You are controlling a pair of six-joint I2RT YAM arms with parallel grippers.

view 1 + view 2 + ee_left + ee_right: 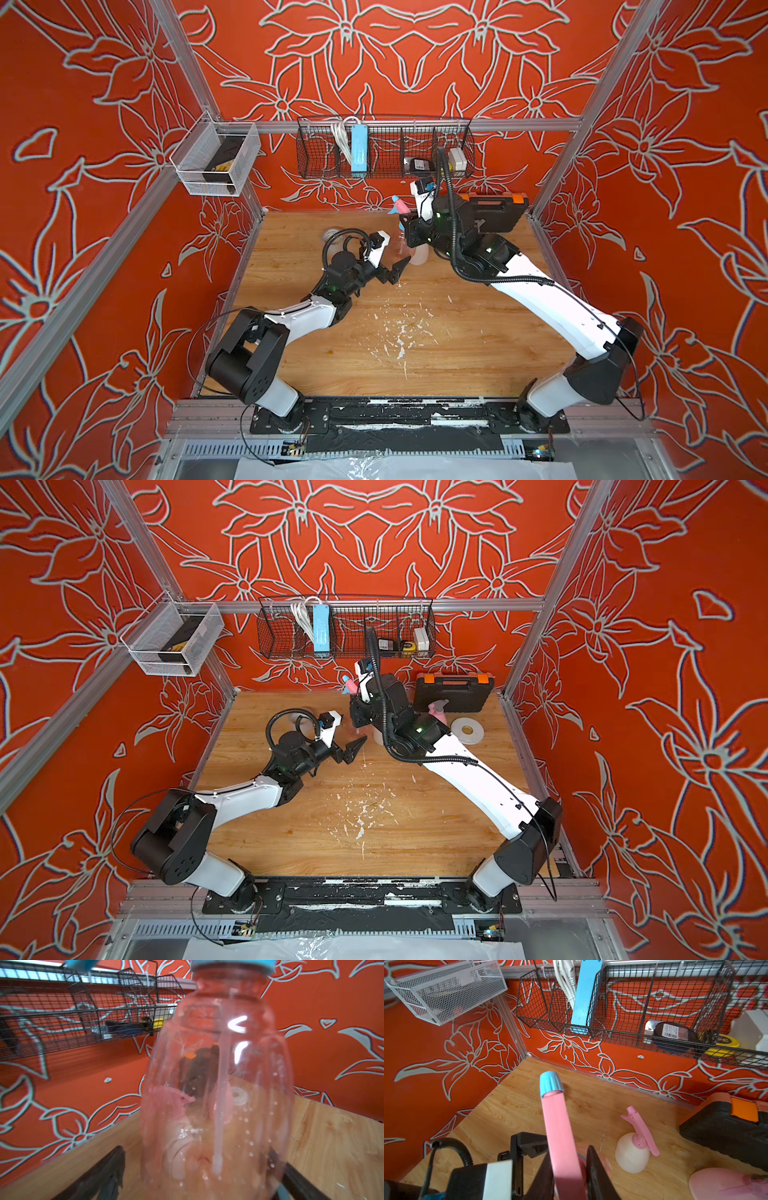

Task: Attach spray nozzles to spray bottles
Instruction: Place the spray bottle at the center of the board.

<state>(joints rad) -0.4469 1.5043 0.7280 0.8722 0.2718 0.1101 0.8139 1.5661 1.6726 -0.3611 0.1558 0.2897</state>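
One clear conical bottle (216,1084) (pink nozzle (560,1126))

Front tabletop (457,353) open; back right crowded: toolbox (453,692), tape roll (467,731), pink bottle (441,719); wire basket (384,149) overhead.

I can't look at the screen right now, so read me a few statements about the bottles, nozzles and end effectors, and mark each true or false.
1. The right end effector is shut on the pink nozzle with the blue tip. True.
2. The left end effector is clamped on the clear bottle. False: its jaws stand open, one on each side of the bottle.
3. The white bottle has no nozzle. False: a pink trigger head sits on its neck.
4. A thin tube hangs inside the clear bottle. True.
5. A tape roll lies near the black case. True.
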